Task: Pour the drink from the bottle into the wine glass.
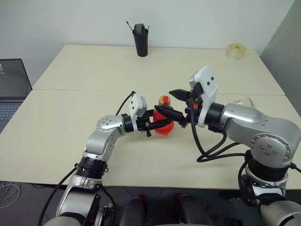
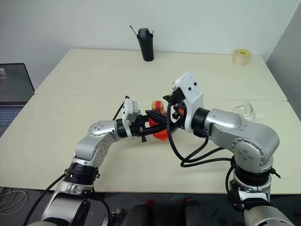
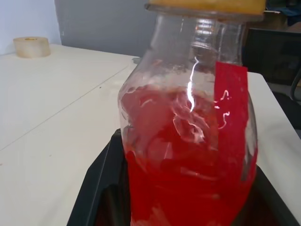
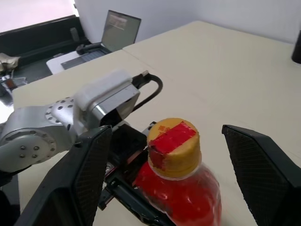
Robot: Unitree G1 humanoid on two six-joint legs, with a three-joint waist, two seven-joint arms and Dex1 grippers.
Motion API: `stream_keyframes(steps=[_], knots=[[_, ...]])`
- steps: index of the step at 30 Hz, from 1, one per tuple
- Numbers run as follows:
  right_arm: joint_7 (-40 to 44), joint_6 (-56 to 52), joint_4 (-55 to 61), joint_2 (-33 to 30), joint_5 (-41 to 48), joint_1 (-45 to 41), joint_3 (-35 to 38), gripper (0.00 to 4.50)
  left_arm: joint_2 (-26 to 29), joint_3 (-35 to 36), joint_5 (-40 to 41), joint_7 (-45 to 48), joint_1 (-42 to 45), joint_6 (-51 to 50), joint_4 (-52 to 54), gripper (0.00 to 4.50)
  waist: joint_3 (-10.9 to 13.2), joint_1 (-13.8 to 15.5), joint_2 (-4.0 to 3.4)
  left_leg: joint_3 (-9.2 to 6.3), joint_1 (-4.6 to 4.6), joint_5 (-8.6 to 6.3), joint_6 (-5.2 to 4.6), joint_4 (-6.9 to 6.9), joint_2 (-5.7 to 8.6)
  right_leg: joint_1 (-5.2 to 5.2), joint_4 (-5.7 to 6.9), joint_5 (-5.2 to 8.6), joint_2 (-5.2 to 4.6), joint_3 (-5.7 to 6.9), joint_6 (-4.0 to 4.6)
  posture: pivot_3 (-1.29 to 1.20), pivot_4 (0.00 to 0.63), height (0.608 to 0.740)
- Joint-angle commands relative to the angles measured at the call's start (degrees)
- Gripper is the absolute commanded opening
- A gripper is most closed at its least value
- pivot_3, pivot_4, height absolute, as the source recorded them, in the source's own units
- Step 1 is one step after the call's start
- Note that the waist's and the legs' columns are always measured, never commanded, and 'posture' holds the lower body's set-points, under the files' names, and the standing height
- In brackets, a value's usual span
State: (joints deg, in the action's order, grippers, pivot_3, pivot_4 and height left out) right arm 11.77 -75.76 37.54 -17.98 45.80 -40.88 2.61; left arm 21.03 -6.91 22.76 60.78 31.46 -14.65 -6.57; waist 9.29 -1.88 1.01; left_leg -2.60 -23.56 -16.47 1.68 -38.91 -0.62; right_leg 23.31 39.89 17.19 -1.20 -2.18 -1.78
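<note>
The bottle [image 1: 164,130] is small, clear and bulgy, with a yellow cap [image 4: 173,147] bearing a red tape strip. It is about half full of the red drink [image 3: 188,179] and stands upright just above the table, at its middle. My left gripper [image 1: 164,121] reaches in from the left and is shut on the bottle's body. From the right, my right gripper [image 4: 167,134] is open, one finger on either side of the cap and apart from it. The clear wine glass [image 2: 244,111] stands further right, partly hidden behind my right arm.
A tall black cup [image 1: 140,40] stands at the table's far edge, and a roll of tape [image 1: 236,51] lies at the far right corner. A laptop [image 1: 11,89] sits off the table's left side. A seam [image 1: 84,89] runs across the tabletop.
</note>
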Motion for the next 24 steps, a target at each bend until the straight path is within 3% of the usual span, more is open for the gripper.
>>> stream_keyframes(steps=[1,3,6,12,17,20,21,22,24], knots=[[-2.09,0.19,1.66,0.3,-1.12,-0.2,-0.63,3.99,-0.29,0.89,0.66,0.33,1.39,1.23,1.85,1.69,0.0,0.0,0.0,0.0,0.0,0.0,0.0,0.0,0.0,0.0,0.0,0.0,0.0,0.0,0.0,0.0,0.15,0.74],[-2.58,0.63,1.18,0.72,-1.34,-0.26,-0.6,3.99,-0.27,0.89,0.58,0.32,1.39,1.19,1.88,1.69,0.0,-0.01,0.0,0.0,0.0,0.0,0.0,0.0,0.0,0.0,0.0,0.0,0.0,0.0,0.0,0.0,0.15,0.74],[-2.71,0.89,1.06,1.01,-1.34,-0.21,-0.59,3.38,-0.22,0.96,0.55,0.2,1.35,1.07,2.06,1.69,0.0,-0.01,0.0,0.0,0.0,0.0,0.0,0.0,0.0,0.0,0.0,0.0,0.01,0.0,0.0,0.0,0.15,0.74],[-1.63,2.0,-0.1,0.56,-1.95,-0.41,-0.31,1.28,0.13,1.22,0.48,0.07,1.37,0.99,2.04,1.66,0.0,-0.01,0.0,0.0,0.0,-0.01,-0.01,0.0,0.0,0.0,0.0,0.0,0.01,0.01,0.0,0.0,0.15,0.74],[4.32,5.62,-2.76,-2.98,-2.29,-0.94,-2.11,1.22,0.32,1.42,0.49,-0.3,1.34,0.72,2.53,1.66,0.0,-0.02,0.0,0.0,0.0,-0.01,-0.01,0.0,0.0,0.0,-0.01,0.0,0.02,0.02,0.0,0.0,0.15,0.74],[25.74,12.34,-7.26,-10.16,2.38,-1.5,-4.5,1.22,0.31,1.54,0.6,-0.57,1.44,0.45,2.83,1.64,0.0,0.0,0.0,0.04,0.0,-0.02,-0.03,0.01,0.03,-0.01,-0.05,0.0,0.03,0.07,0.0,0.0,0.15,0.74],[38.78,16.95,-9.51,-14.94,1.67,-2.25,-8.13,1.22,0.2,1.4,0.48,-0.55,1.41,0.56,2.69,1.63,0.01,0.03,-0.01,0.04,0.0,-0.02,-0.03,0.0,0.03,-0.01,-0.06,0.0,0.03,0.08,0.0,0.0,0.15,0.74],[46.59,20.76,-13.31,-17.3,-0.37,-3.88,-11.28,1.22,0.08,1.23,0.37,-0.56,1.4,0.67,2.55,1.62,0.03,0.12,-0.02,0.08,0.01,-0.02,-0.04,0.02,0.05,-0.02,-0.09,0.0,0.03,0.15,-0.01,0.0,0.15,0.74],[55.92,27.8,-22.34,-18.56,-5.47,-7.78,-16.51,1.22,-0.07,0.95,0.2,-0.6,1.35,0.77,2.55,1.6,0.04,0.02,-0.04,0.18,0.07,-0.03,-0.05,0.0,0.07,-0.07,-0.15,0.0,0.04,0.15,-0.02,0.0,0.15,0.74]])
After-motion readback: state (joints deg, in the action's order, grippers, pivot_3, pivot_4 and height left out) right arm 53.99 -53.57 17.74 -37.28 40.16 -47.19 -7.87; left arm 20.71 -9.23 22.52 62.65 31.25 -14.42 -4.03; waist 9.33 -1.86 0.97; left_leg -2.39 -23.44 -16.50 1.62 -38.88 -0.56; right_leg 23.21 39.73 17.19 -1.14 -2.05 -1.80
